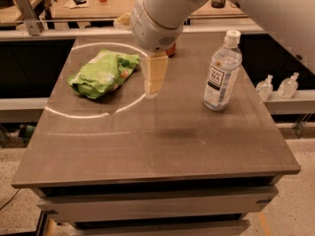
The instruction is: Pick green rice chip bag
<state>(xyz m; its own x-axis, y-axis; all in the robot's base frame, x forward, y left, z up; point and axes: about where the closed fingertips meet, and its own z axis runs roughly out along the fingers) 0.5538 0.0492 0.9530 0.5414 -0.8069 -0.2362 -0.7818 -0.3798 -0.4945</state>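
The green rice chip bag (103, 73) is a crumpled lime-green foil bag with white and orange print. It lies on the left rear part of the brown table (157, 141), inside a bright ring of light. My gripper (154, 80) hangs from the white arm above the table, just right of the bag and apart from it. Its pale fingers point down.
A clear plastic water bottle (222, 73) with a white cap stands upright at the right rear of the table. A small red object (171, 49) sits behind the gripper. Two small bottles (278, 86) stand on a shelf to the right. A bench with clutter runs behind.
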